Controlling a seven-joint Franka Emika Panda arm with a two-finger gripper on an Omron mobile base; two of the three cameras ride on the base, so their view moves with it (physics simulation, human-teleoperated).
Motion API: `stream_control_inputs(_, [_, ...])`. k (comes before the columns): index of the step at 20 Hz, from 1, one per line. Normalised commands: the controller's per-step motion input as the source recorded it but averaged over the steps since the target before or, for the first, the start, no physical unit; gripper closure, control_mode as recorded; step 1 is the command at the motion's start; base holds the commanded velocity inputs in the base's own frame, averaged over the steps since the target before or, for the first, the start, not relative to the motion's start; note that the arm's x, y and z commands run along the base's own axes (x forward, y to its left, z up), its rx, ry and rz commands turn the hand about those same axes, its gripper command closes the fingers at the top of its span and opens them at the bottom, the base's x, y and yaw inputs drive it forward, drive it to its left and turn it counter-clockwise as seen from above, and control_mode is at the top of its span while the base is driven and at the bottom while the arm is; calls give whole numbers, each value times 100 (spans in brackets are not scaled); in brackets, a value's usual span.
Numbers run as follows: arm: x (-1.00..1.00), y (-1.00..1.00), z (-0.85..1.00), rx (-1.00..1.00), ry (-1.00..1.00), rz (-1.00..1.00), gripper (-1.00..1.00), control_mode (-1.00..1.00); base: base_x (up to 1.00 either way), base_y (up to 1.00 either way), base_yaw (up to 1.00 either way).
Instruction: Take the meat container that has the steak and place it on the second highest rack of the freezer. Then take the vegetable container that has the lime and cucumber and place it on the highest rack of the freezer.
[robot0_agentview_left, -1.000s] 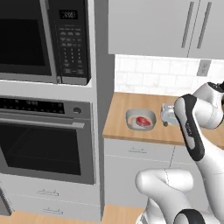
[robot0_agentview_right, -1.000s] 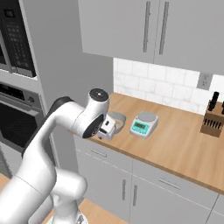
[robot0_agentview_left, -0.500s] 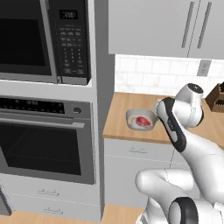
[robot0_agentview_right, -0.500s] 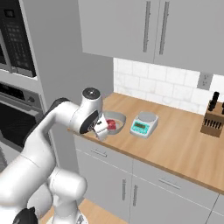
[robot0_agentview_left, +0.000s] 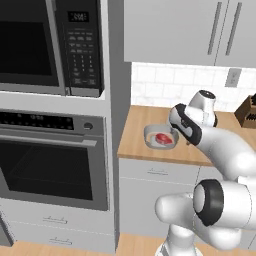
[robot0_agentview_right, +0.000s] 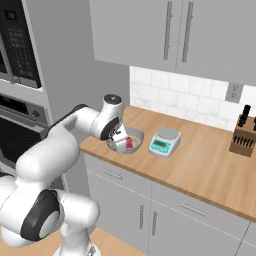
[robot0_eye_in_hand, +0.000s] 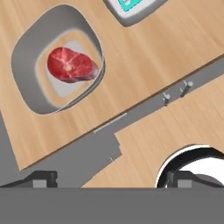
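Approaching the meat container holding the steak on the table; end effector wide, empty. Next: descend, centre on rim.

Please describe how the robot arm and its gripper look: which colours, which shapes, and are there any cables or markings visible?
The arm is made of glossy white, rounded segments joined by dark grey to black joint bands, with a round cap with a dark centre at one joint. The gripper is a small white block with dark parts; its two finger tips are small, dark and squarish. No cables or markings can be made out.
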Motion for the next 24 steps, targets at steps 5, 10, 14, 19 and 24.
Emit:
stream_control_inputs(5, [2, -21, -29, 7, -1, -5, -100, -100, 0, 0, 0])
stream_control_inputs(10, [-4, -17, -41, 11, -3, -11, -100, -100, 0, 0, 0])
stream_control_inputs(14, [0, -3, -36, 7, -1, -10, -100, -100, 0, 0, 0])
stream_control_inputs(19, [18, -3, -23, 1, 0, -6, -100, -100, 0, 0, 0])
stream_control_inputs(24, [27, -10, -14, 0, -1, -1, -100, -100, 0, 0, 0])
